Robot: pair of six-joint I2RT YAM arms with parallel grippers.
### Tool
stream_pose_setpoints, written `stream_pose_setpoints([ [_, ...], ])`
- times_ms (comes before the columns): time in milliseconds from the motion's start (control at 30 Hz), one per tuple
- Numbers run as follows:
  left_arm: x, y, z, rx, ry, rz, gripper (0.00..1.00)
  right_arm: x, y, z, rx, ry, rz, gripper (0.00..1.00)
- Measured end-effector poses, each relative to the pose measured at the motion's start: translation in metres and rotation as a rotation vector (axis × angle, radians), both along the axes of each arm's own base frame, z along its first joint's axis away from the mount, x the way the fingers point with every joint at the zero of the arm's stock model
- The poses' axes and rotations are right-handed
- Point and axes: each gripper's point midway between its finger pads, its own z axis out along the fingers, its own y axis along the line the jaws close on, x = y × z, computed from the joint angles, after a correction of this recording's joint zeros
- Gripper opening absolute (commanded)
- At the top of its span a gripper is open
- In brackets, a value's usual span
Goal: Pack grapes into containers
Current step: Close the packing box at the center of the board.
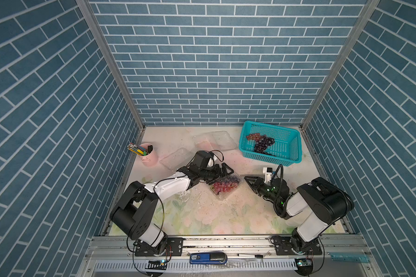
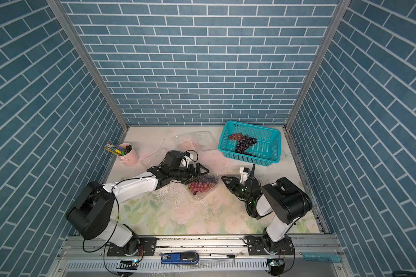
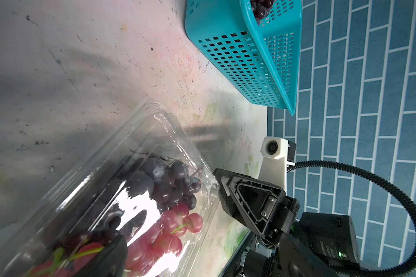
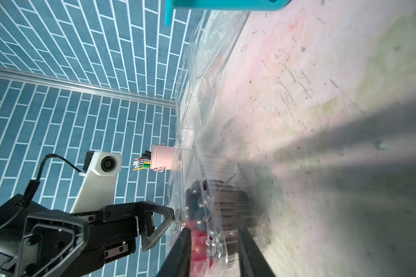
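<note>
Container [image 3: 151,120] of grapes [image 3: 168,191] sits flanked: left fingers [image 1: 227,168] spread wide over its far rim, right fingers [image 1: 250,179] slightly parted at its nearest corner, grip uncertain.

In both top views the left gripper [image 1: 226,173] covers the far-left corner of the filled container [image 1: 222,194]; contact there not resolvable. The left arm [image 1: 173,184] hides the right end of the second container [image 1: 174,158]. The third container [image 1: 214,141]: clear walls barely separable from the counter [image 1: 202,215]. Left wrist view: filled container cut by the frame edge, and glare on its lid blanks part of the grapes [image 3: 168,223]. The basket [image 3: 238,60] is cut off, only a few grapes visible inside. Right wrist view: right gripper [image 4: 214,230], its fingers [image 4: 179,254] cropped and blurred. Whether they pinch the container rim cannot be told. Basket a mere sliver there. Contents of the cup [image 1: 150,156] too small to sort.
</note>
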Motion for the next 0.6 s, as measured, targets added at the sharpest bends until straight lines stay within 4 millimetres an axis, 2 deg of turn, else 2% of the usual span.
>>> stream_pose_setpoints([
  [233,0.0,0.0,0.0,0.0,0.0,-0.001,1.0,-0.005,0.007,0.0,0.011,0.013,0.015,0.34],
  [333,-0.001,0.0,-0.001,0.0,-0.001,-0.001,1.0,-0.008,0.01,0.0,0.011,0.014,0.024,0.31],
  [433,-0.001,0.0,-0.001,-0.001,-0.002,-0.002,1.0,-0.008,0.01,-0.004,0.008,0.025,0.02,0.27],
  [600,-0.001,-0.002,0.0,-0.005,-0.007,-0.005,1.0,-0.012,0.014,-0.011,-0.003,0.046,0.034,0.27],
])
